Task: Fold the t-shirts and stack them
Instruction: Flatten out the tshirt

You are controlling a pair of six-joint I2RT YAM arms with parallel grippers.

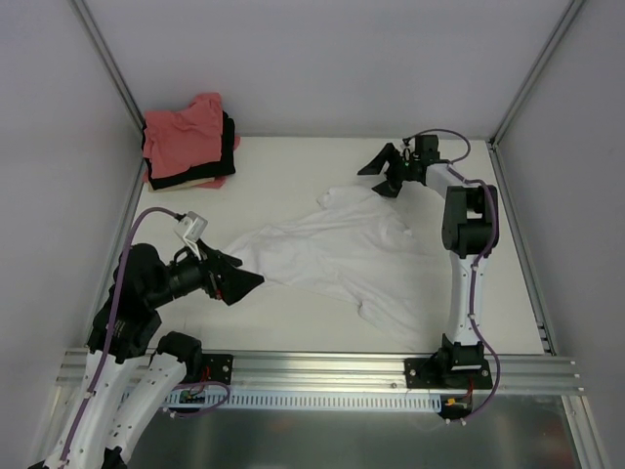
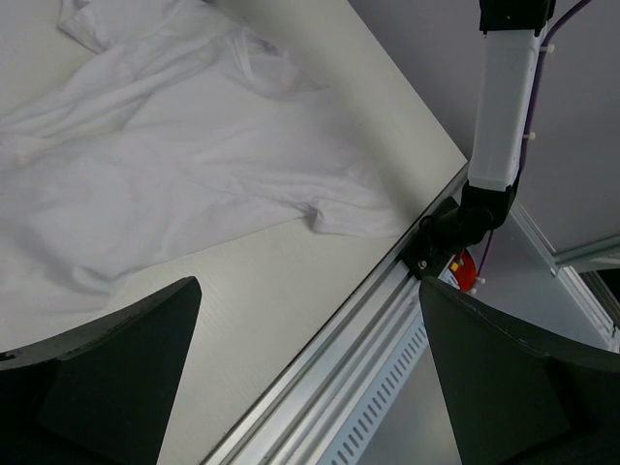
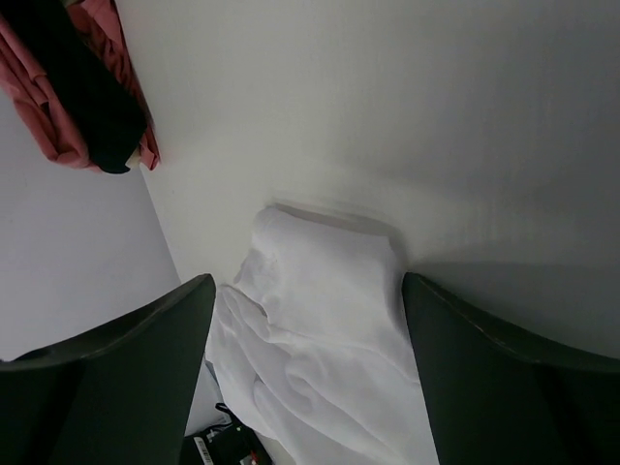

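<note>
A plain white t-shirt (image 1: 342,254) lies crumpled and spread across the middle of the table. Its sleeve (image 3: 329,281) sits right under my right gripper (image 1: 378,176), which hangs open above it with the cloth showing between the fingers (image 3: 107,387), not pinched. My left gripper (image 1: 244,276) stands open at the shirt's near-left edge. In its wrist view the white shirt (image 2: 174,145) fills the upper left, and only bare table and rail lie between the fingers (image 2: 97,387). Folded salmon-pink, black and cream t-shirts form a stack (image 1: 190,142) at the back left corner.
A metal rail (image 1: 322,366) runs along the table's near edge, with the right arm's base (image 2: 446,237) bolted on it. Grey walls and frame posts (image 1: 107,68) close in the left, back and right sides. The folded stack (image 3: 77,87) shows at the upper left of the right wrist view.
</note>
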